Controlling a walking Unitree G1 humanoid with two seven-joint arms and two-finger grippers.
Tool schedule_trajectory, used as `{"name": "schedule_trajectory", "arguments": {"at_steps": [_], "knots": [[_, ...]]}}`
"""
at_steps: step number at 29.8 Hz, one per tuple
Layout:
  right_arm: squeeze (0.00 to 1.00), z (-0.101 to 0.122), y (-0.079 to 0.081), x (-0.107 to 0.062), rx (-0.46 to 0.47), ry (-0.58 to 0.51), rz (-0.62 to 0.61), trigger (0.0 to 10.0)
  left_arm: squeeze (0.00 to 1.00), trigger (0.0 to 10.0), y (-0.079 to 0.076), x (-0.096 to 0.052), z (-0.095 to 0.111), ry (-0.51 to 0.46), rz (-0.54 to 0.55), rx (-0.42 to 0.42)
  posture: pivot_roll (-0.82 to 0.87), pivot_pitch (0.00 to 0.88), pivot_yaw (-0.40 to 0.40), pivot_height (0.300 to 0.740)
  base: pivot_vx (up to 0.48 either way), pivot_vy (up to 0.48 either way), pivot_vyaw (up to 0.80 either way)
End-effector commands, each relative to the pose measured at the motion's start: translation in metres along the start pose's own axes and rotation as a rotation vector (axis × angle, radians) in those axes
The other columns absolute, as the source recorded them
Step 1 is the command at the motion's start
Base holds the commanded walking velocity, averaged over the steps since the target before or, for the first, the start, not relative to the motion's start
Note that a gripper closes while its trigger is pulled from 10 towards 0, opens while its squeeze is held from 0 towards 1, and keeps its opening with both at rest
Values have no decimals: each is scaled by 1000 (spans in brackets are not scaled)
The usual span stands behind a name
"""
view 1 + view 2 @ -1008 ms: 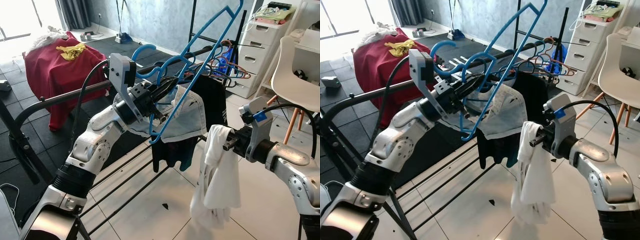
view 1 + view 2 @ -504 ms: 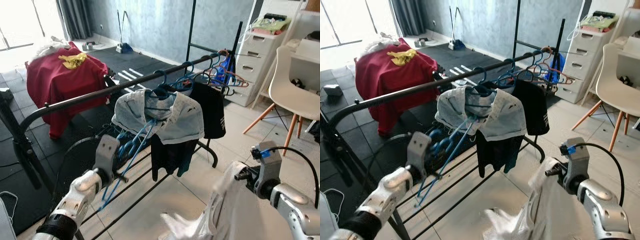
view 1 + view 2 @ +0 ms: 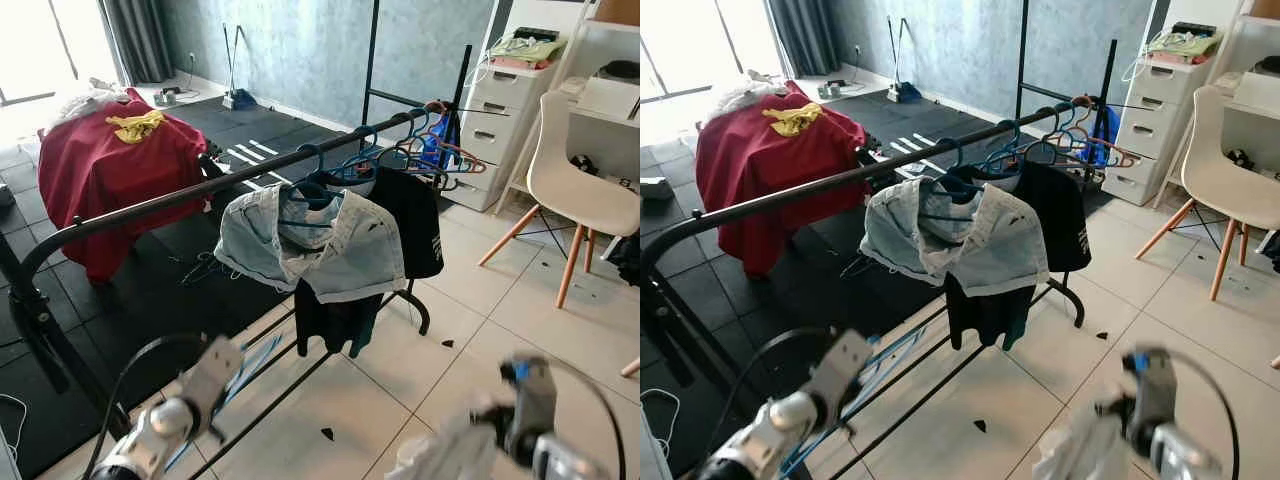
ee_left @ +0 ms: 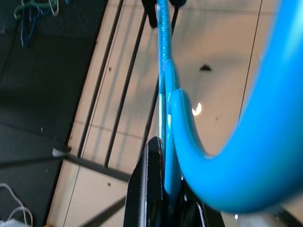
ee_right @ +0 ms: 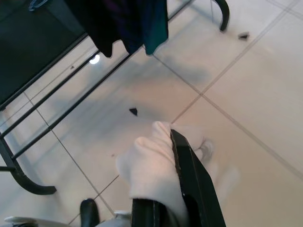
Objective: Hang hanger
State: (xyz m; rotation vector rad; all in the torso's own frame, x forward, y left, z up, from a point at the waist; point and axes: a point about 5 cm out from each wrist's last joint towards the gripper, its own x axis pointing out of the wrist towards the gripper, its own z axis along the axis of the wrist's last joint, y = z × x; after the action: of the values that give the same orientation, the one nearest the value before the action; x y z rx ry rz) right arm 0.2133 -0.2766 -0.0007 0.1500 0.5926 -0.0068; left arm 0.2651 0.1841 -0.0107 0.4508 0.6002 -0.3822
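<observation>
My left gripper (image 4: pixel 168 182) is shut on the blue plastic hanger (image 4: pixel 165 94), held below the rail, well above the rack's base bars. In the eye views that arm is blurred at the lower left, the blue hanger (image 3: pixel 256 357) slanting down past it. My right gripper (image 5: pixel 163 177) is shut on a white cloth (image 5: pixel 149 165), low at the lower right over the tiles, with the white cloth (image 3: pixel 440 455) blurred there. The black clothes rail (image 3: pixel 180 200) stands ahead, well above both grippers. A denim garment (image 3: pixel 315 245) and a black shirt (image 3: pixel 415 215) hang on it.
Several empty hangers (image 3: pixel 440 140) crowd the rail's far end. A red-draped piece of furniture (image 3: pixel 110 160) stands at the back left. A white chair (image 3: pixel 575 170) and white drawers (image 3: pixel 505 95) are on the right. The rack's base bars (image 3: pixel 290 385) run across the tiles.
Both arms have dropped, but are still well above the floor. The blue hanger came down with the left gripper and the white cloth with the right. The view has shifted.
</observation>
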Motion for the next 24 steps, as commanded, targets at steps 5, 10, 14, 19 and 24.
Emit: {"name": "schedule_trajectory", "arguments": {"at_steps": [5,10,14,19,24], "knots": [[0,-21,5,-11,155,-127,-26,10000,0,10000,-1,-8,-20,-11,112,-176,-64,69,-27,740,0,0,0],[0,-31,1,-22,237,-220,-62,10000,0,10000,-8,-16,-24,-126,82,-459,-61,71,-29,740,0,0,0],[0,-45,-7,-28,263,-230,-99,10000,0,10000,-22,-20,-24,-173,42,-523,-58,76,-35,740,0,0,0],[0,-48,-22,-26,278,-210,-134,10000,0,10000,-19,-13,-19,-148,52,-510,-55,75,-44,740,0,0,0],[0,-38,-12,-20,263,-259,-127,10000,0,10000,-16,-11,-19,-150,44,-527,-48,66,-42,740,0,0,0]]}}
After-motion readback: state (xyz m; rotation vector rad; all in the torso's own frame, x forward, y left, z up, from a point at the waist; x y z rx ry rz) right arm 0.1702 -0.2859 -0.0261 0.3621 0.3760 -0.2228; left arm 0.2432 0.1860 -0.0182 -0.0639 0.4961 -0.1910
